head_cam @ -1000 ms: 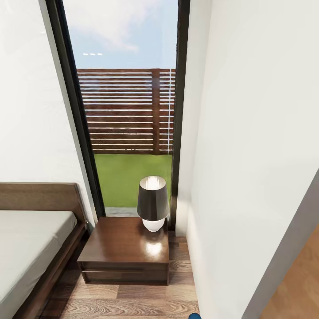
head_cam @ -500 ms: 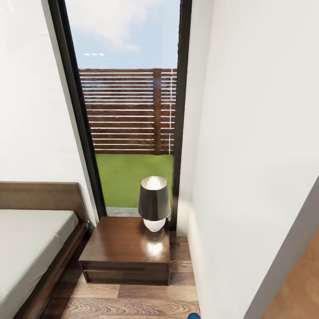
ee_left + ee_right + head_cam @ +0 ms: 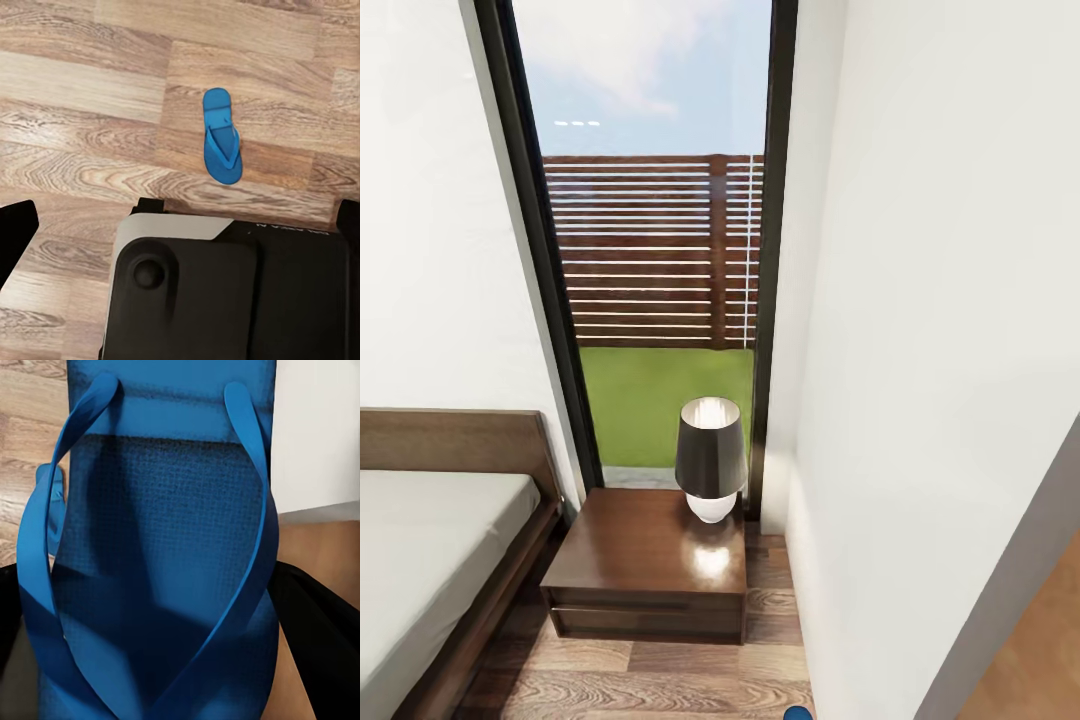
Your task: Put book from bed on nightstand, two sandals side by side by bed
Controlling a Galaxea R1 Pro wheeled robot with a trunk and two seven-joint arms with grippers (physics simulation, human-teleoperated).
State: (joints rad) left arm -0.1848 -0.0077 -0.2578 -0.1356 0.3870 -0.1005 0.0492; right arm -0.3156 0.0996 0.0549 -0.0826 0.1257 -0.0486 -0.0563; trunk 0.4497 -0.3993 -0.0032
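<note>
Camera drift has shifted the nightstand (image 3: 645,560) and bed (image 3: 430,540) slightly rightward, while one sandal (image 3: 161,555) sits close before the right gripper (finger state indeterminate), the other sandal (image 3: 222,136) lies on the floor (image 3: 75,112); poor alignment could separate them.

The only lettering stands on the dark robot body (image 3: 247,300) in the lower half of the left wrist view: a small row of pale characters near its upper right edge. It is upside down and too small to read.
</note>
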